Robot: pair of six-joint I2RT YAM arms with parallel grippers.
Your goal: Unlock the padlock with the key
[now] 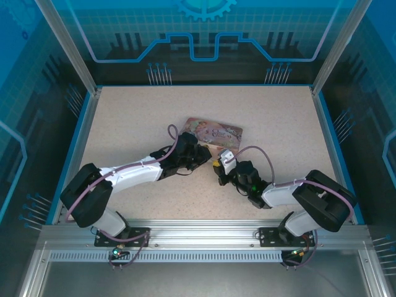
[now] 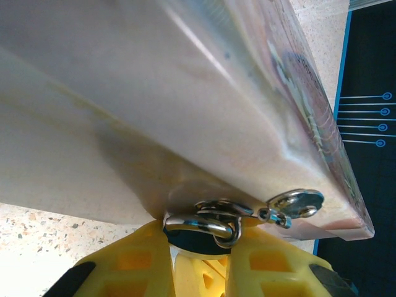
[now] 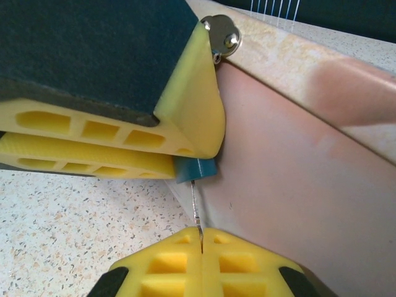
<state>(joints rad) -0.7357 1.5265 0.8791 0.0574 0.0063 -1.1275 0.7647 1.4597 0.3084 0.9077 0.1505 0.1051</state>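
Pink illustrated tin (image 1: pixel 214 132) on speckled tabletop (image 1: pixel 142 117)

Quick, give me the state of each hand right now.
Left hand: closed, holding the padlock.
Right hand: closed, holding the key.

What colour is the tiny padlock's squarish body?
Blue. The tiny squarish padlock shows it best in the right wrist view.
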